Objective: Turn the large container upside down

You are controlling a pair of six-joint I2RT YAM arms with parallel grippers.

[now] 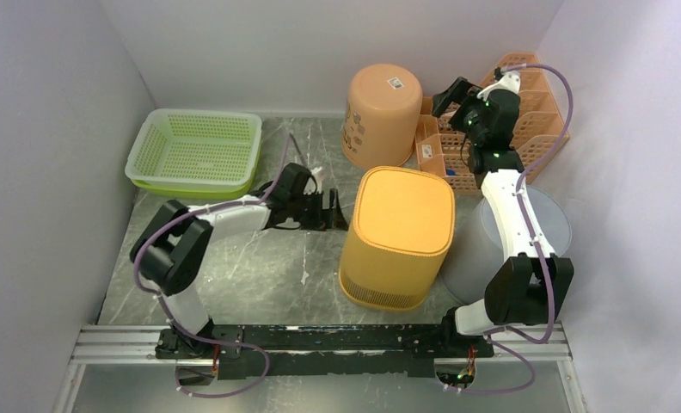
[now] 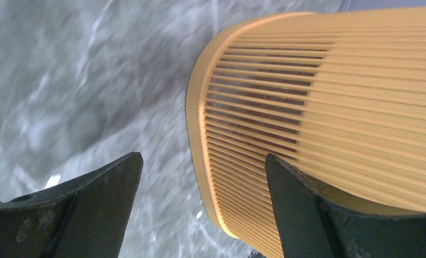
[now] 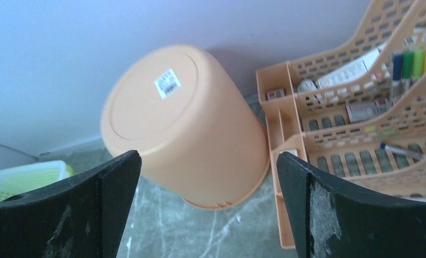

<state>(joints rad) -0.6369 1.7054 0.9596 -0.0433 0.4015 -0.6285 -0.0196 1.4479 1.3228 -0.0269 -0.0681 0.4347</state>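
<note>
The large yellow-orange slatted container (image 1: 397,237) stands mid-table with its closed flat base facing up and its wider rim on the table. Its slatted wall fills the right of the left wrist view (image 2: 334,107). My left gripper (image 1: 337,211) is open and low at the container's left side; in its wrist view (image 2: 203,156) the container's rim edge lies between the jaws, and I cannot tell if it touches. My right gripper (image 1: 447,96) is open and empty, raised at the back right, apart from the container (image 3: 208,156).
A peach round bucket (image 1: 382,116) stands base up at the back (image 3: 184,129). An orange desk organizer (image 1: 535,112) with pens is at back right (image 3: 350,107). A green mesh basket (image 1: 195,151) is at back left. A grey translucent tub (image 1: 552,224) sits right of the container.
</note>
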